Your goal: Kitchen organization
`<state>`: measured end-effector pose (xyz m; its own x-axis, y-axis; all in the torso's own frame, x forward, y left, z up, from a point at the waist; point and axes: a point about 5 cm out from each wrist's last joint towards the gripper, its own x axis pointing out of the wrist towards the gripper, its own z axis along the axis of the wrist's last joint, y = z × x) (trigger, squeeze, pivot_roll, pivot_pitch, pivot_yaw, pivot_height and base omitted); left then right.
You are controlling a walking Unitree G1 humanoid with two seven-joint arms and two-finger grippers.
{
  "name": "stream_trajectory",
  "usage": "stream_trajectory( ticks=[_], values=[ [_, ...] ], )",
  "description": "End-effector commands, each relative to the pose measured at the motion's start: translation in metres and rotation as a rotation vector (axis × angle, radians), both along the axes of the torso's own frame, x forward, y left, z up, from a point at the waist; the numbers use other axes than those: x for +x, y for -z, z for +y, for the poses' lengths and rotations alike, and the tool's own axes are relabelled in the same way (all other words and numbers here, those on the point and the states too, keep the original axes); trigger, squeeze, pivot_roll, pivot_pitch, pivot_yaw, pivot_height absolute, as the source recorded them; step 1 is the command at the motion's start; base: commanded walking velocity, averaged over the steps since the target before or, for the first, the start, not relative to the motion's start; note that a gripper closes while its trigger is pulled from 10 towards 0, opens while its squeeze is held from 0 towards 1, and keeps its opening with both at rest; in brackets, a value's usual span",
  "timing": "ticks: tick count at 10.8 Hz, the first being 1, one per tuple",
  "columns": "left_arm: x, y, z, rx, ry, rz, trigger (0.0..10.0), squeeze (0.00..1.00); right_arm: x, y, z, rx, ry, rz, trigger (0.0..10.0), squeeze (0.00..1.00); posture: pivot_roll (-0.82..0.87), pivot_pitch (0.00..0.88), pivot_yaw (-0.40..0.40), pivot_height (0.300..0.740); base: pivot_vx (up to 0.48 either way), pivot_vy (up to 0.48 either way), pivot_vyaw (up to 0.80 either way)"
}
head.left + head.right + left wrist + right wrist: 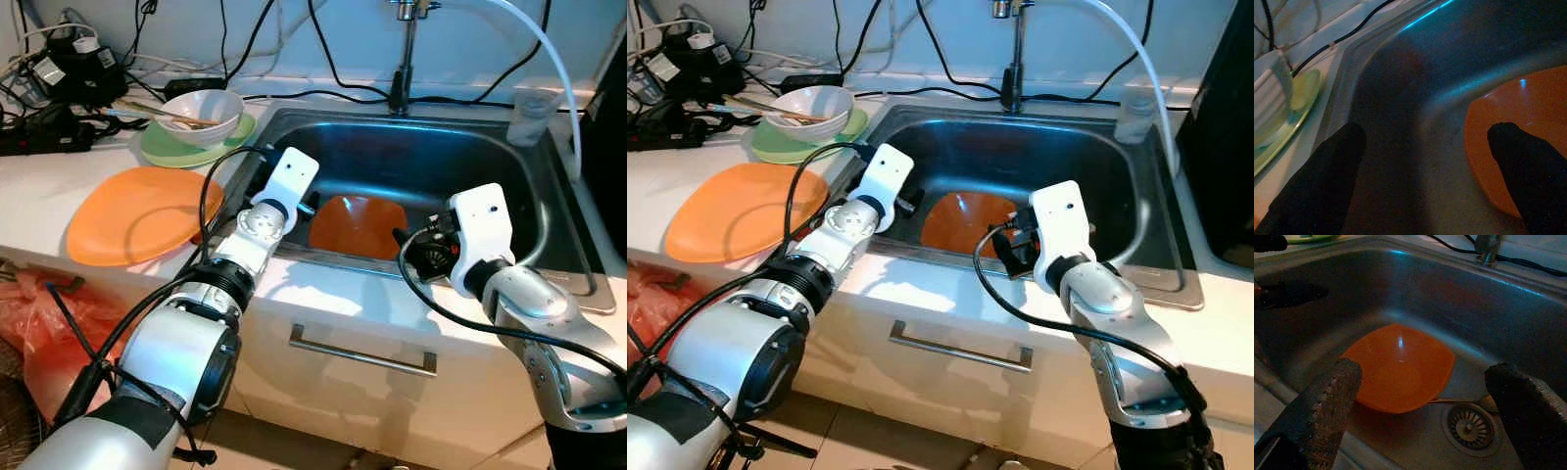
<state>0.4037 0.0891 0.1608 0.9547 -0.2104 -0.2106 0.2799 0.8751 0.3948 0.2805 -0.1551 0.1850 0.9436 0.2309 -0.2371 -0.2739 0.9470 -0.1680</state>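
while both arms are reaching into the sink (549,211), the right gripper (1415,396) is hanging wide open and empty, the orange bowl (1400,367) lying just ahead between its fingers. the left gripper (1425,166), equally open, is crowding the bowl's left edge and risking a collision.

Tangled black cables (59,73), red plastic bag (39,333), perhaps a power strip (44,137).
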Motion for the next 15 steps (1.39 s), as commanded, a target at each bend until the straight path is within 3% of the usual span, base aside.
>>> stream_trajectory(
  ticks=[1, 4, 7, 9, 10, 15],
  values=[
    [0.003, -0.009, 0.004, 0.006, -0.023, -0.029, 10.0, 1.0, 0.002, -0.003, 0.004, 0.002, -0.015, -0.018, 10.0, 0.0, -0.18, 0.0, 0.092, 0.74, 0.0, 0.0, 0.0],
    [0.006, -0.013, 0.02, 0.105, -0.043, -0.052, 10.0, 1.0, 0.004, -0.004, 0.003, 0.011, -0.007, -0.03, 10.0, 0.0, -0.17, 0.0, 0.1, 0.74, 0.0, 0.0, 0.0],
    [0.006, -0.013, 0.037, 0.103, -0.091, -0.062, 10.0, 1.0, 0.006, -0.004, 0.006, 0.023, -0.022, -0.036, 10.0, 0.0, -0.16, 0.0, 0.096, 0.74, 0.0, 0.0, 0.0],
    [0.005, -0.011, 0.046, 0.09, -0.14, -0.081, 10.0, 1.0, 0.001, -0.007, 0.024, 0.095, -0.153, -0.022, 10.0, 0.0, -0.14, 0.0, 0.088, 0.74, 0.0, 0.0, 0.0],
    [0.002, -0.003, 0.051, 0.113, -0.141, -0.057, 10.0, 1.0, -0.003, -0.005, 0.033, 0.085, -0.22, -0.013, 10.0, 0.0, -0.14, 0.0, 0.089, 0.74, 0.0, 0.0, 0.0],
    [-0.003, 0.003, 0.064, 0.18, -0.146, -0.053, 10.0, 1.0, -0.004, -0.001, 0.033, 0.08, -0.232, -0.005, 10.0, 0.0, -0.13, 0.0, 0.095, 0.74, 0.0, 0.0, 0.0]
  ],
)
